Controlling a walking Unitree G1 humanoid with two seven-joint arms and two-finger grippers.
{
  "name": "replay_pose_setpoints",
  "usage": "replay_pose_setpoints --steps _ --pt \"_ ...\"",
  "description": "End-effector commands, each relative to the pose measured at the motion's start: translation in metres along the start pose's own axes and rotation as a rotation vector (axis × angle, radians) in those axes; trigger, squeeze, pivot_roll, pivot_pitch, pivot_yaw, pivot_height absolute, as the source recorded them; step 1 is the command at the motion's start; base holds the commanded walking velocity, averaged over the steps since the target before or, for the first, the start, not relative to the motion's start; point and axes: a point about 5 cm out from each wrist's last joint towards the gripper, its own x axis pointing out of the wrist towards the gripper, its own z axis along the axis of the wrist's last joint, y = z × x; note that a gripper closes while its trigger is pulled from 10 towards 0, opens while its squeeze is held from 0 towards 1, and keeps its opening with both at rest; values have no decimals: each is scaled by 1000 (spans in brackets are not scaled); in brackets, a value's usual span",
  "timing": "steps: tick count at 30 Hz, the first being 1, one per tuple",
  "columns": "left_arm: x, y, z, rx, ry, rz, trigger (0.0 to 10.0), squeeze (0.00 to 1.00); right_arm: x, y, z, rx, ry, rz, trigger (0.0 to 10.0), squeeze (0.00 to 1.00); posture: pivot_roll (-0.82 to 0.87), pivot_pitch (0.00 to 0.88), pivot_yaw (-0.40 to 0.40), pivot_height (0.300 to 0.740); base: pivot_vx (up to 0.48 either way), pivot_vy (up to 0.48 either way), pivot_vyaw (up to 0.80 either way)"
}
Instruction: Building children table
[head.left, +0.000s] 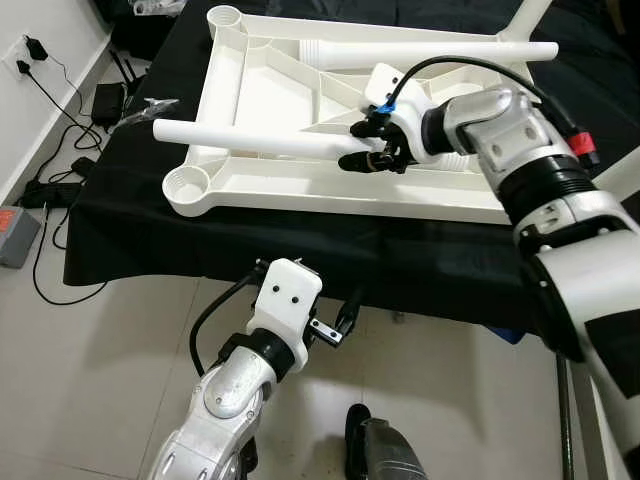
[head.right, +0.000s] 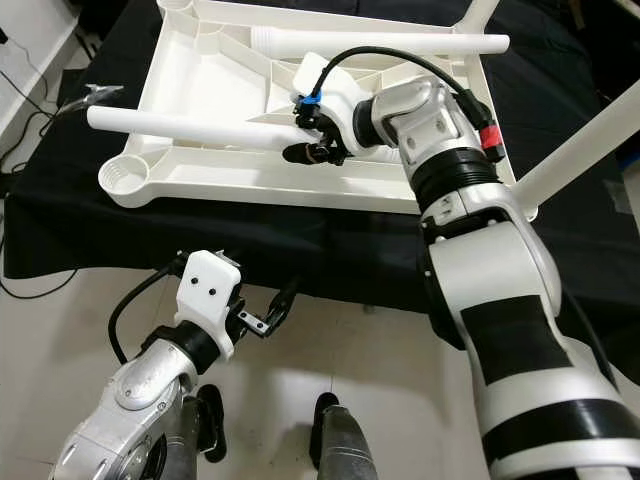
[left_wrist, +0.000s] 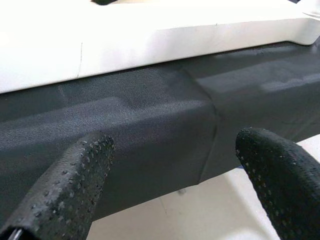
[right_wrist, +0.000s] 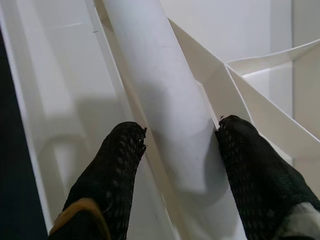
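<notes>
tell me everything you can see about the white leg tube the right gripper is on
The leg tube is a plain, smooth white cylinder, plastic by its look, long and straight with a blunt free end. It lies roughly level across the ribbed underside of the upturned white tabletop, its free end reaching past the tabletop's left rim. The right gripper holds its other end, a black finger on either side. A second white tube lies further back, apart from it.

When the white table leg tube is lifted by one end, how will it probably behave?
The table leg tube looks like smooth rigid plastic, so it probably stays straight yet may slip. Being round, it could roll across the tabletop underside. The right end effector grips near one end, so the far end may sag.
</notes>
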Motion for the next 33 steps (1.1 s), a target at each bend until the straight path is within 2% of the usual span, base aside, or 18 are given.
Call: replay_pose_setpoints --steps 1,6,11,17,23,24,27,28,29,30,33 --pt "-2 -5 -6 -18 19 -11 10000 0 0 0 0 9 14 -1 10000 0 74 254 -88 740 0 0 0" --pt "-2 -6 -4 -29 10 -1 10000 0 19 14 19 -66 13 60 10000 0 65 271 -99 740 0 0 0" --pt "-3 -7 -4 -32 8 0 10000 0 22 17 21 -78 18 80 10000 0 60 279 -101 740 0 0 0" --pt "-5 -10 -2 -43 6 11 10000 0 35 33 27 -115 27 198 10000 0 54 302 -116 740 0 0 0" --pt "-5 -9 -1 -47 4 20 10000 0 39 37 30 -100 11 206 10000 0 47 311 -121 740 0 0 0" --pt "-5 -9 -1 -48 4 20 10000 0 40 37 30 -105 14 186 10000 1000 44 313 -122 740 0 0 0" --pt "-5 -10 -1 -50 5 23 10000 0 40 35 30 -86 13 159 10000 1000 48 316 -126 740 0 0 0" --pt "-5 -10 -1 -51 5 23 10000 0 40 34 30 -87 17 140 10000 639 48 317 -126 740 0 0 0" --pt "-6 -11 -1 -51 5 24 10000 0 40 33 30 -88 21 127 10000 639 48 317 -126 740 0 0 0" --pt "-6 -11 -1 -50 5 25 10000 0 40 33 30 -94 22 120 10000 0 45 320 -127 740 0 0 0" --pt "-6 -10 -1 -50 5 28 10000 0 41 33 31 -100 25 112 10000 0 46 321 -130 740 0 0 0"
